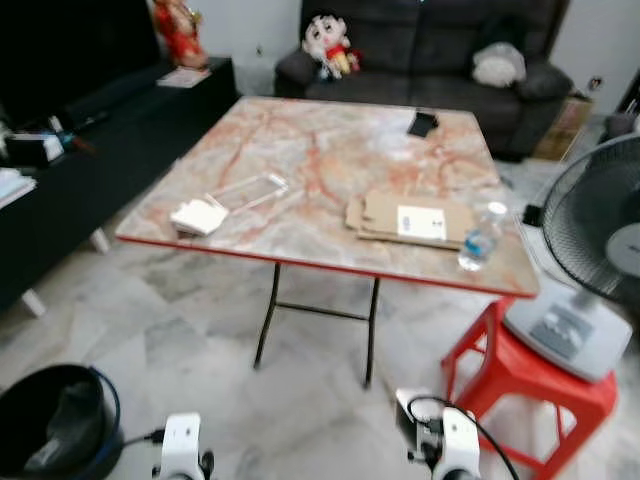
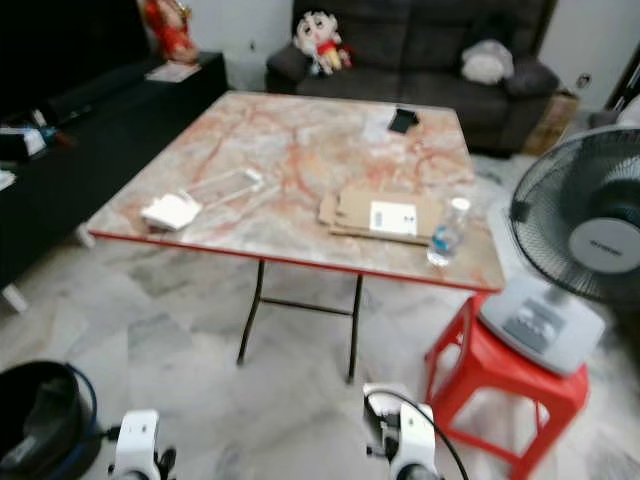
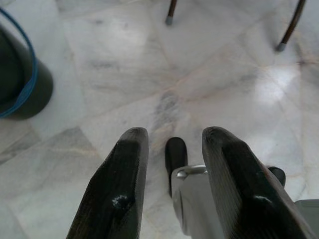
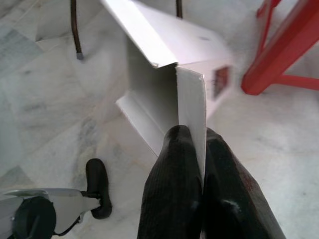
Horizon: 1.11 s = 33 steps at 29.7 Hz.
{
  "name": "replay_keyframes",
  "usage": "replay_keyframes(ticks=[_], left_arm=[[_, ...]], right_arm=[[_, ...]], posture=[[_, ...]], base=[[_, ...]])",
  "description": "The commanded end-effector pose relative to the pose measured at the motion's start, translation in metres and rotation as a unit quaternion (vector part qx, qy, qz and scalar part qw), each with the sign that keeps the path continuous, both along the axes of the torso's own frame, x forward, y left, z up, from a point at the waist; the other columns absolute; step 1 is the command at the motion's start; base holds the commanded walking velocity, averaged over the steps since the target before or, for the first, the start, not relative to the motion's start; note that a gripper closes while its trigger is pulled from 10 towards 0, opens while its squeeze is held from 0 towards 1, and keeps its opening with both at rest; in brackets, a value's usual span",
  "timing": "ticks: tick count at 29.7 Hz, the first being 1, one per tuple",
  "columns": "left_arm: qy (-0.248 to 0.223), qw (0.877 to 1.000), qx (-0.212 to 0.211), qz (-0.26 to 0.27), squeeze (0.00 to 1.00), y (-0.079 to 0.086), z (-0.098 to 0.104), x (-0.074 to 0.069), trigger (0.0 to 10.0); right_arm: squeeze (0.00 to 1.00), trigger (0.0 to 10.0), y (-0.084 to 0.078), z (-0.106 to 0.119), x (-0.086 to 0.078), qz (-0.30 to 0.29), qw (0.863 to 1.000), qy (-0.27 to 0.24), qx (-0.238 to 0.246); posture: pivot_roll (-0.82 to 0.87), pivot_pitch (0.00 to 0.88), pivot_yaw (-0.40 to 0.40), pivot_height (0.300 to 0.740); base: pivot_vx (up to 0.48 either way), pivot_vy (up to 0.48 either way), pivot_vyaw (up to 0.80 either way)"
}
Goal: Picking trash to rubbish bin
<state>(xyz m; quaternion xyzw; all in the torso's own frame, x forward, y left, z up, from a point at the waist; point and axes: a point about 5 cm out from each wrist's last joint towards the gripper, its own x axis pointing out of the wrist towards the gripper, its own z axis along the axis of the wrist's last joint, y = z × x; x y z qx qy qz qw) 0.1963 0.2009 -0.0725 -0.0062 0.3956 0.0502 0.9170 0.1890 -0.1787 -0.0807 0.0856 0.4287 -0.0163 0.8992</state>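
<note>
The right gripper [image 4: 192,164] hangs low over the pale marble floor [image 3: 199,74], fingers pinched tight on a flap of a white carton [image 4: 169,59] whose small red label is too blurred to read. The left gripper [image 3: 172,189] hangs spread, holding nothing. The black rubbish bin [image 1: 55,420] stands on the floor by the robot's left side.

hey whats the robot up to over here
It's clearing trash. Its right hand is clamped on the flap of an opened white box, held low over the floor in front of the marble-top table. The left hand is open, holding nothing. The black bin stands on the floor to the robot's left. A flattened cardboard piece and a plastic bottle remain on the table.
</note>
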Motion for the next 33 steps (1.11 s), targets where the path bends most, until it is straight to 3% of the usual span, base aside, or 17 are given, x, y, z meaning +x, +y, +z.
replay_keyframes(ticks=[1,7,14,33], left_arm=[[0.006,1.000,0.008,-0.005,0.00,0.001,0.000,0.000,10.0],[0.026,1.000,0.009,-0.010,0.00,0.000,-0.005,-0.008,10.0],[0.027,1.000,0.006,-0.012,0.00,-0.004,-0.006,-0.008,10.0],[0.036,0.999,0.002,-0.015,0.00,-0.002,-0.008,-0.014,10.0]], right_arm=[[0.00,10.0,0.001,0.002,0.005,0.001,1.000,-0.005,-0.001],[0.00,10.0,0.006,0.000,0.003,0.024,1.000,0.005,-0.008],[0.00,10.0,0.011,0.000,0.003,0.035,0.999,0.005,-0.007],[0.00,10.0,0.010,-0.002,0.000,0.039,0.999,0.014,-0.012]], posture=[[0.02,0.000,-0.031,0.740],[0.01,0.000,-0.025,0.740],[0.01,0.000,-0.031,0.740],[0.02,0.000,-0.027,0.740]], base=[[0.000,0.000,0.00],[0.000,0.000,0.00],[0.000,0.000,0.00],[0.000,0.000,0.00]])
